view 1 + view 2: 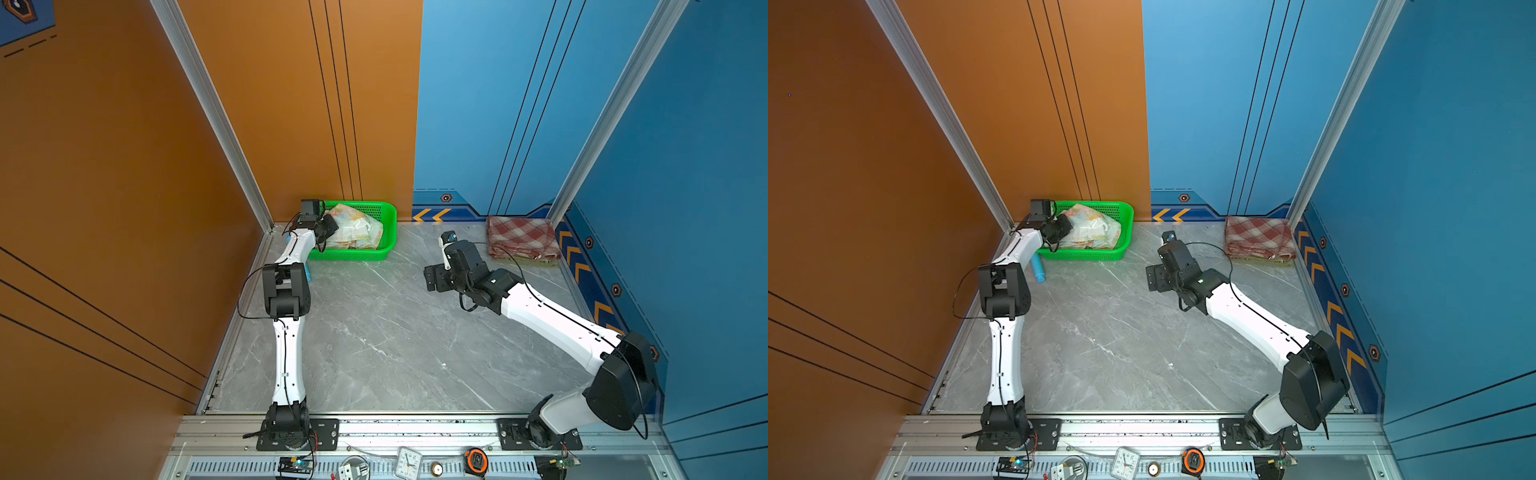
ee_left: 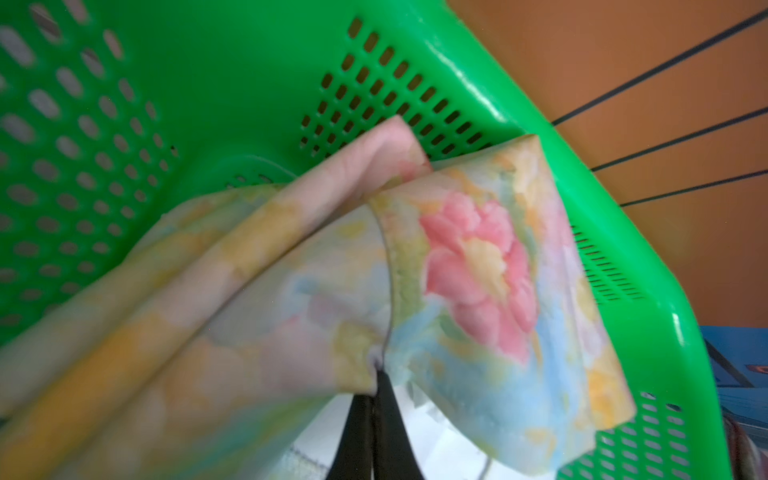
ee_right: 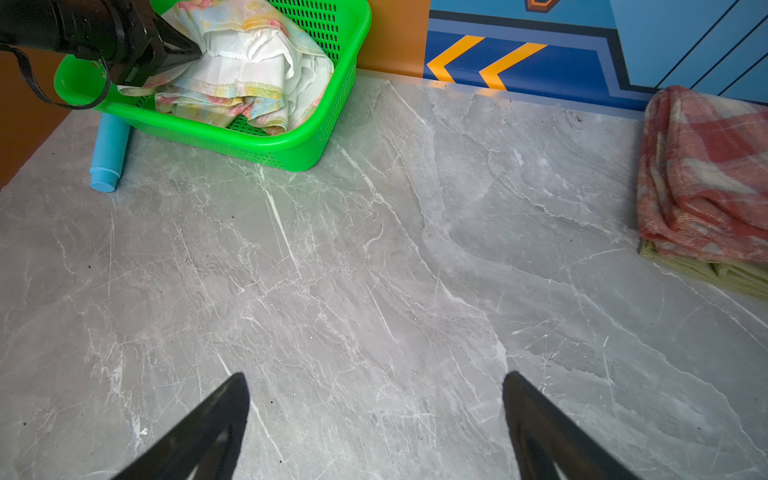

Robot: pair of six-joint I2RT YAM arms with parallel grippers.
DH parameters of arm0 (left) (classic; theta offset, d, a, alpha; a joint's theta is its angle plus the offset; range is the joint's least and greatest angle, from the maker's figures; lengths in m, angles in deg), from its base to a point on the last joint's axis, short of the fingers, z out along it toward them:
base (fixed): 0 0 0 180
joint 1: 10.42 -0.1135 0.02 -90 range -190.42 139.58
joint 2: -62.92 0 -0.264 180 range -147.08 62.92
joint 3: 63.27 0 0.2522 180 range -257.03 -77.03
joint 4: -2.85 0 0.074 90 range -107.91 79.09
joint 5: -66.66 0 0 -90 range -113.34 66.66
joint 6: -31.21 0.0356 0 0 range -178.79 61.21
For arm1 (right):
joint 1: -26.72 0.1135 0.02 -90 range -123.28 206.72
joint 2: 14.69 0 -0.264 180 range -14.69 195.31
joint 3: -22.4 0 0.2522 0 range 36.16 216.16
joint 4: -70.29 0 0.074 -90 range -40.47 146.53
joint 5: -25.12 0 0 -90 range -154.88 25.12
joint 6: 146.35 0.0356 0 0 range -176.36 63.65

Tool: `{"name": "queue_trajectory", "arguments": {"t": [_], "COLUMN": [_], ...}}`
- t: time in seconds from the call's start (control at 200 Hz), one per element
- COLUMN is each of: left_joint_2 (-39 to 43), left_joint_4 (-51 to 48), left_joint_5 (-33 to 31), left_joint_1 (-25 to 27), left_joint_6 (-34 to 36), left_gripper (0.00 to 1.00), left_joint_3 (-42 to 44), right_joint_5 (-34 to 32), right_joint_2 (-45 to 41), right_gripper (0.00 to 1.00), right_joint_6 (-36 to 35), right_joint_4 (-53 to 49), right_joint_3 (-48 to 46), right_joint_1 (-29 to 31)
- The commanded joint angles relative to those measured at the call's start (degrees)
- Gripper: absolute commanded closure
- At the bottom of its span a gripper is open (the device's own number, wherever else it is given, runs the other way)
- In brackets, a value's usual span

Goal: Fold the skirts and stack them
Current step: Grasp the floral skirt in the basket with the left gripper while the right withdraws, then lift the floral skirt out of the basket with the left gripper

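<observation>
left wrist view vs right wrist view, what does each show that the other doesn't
Left wrist only: close up, the left gripper shut on the hem of the floral skirt. Right wrist only: the plaid skirt folded on the olive-green skirt, a blue tube beside the green basket, and the open right gripper over the table. Both: floral skirt in that basket.

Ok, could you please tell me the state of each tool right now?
Left tool: shut on the floral skirt in the green basket.
Right tool: open, holding nothing.
</observation>
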Motion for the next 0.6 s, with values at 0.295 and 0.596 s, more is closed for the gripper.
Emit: {"name": "queue_trajectory", "arguments": {"t": [0.295,0.596], "left_joint_2": [18.69,25.55], "left_joint_4": [14.17,14.23], "left_joint_5": [5.93,7.75], "left_joint_1": [1.92,4.67], "left_joint_6": [-6.02,-3.52], "left_gripper": [1.0,1.0], "left_joint_3": [11.11,12.5], "right_joint_5": [2.75,5.62], "right_joint_2": [-7.34,-11.92], "right_gripper": [0.06,0.07], "right_joint_6": [5.52,7.67], "right_joint_4": [2.37,4.87], "right_joint_3": [-6.4,-11.25], "right_joint_1": [-5.53,-9.76]}}
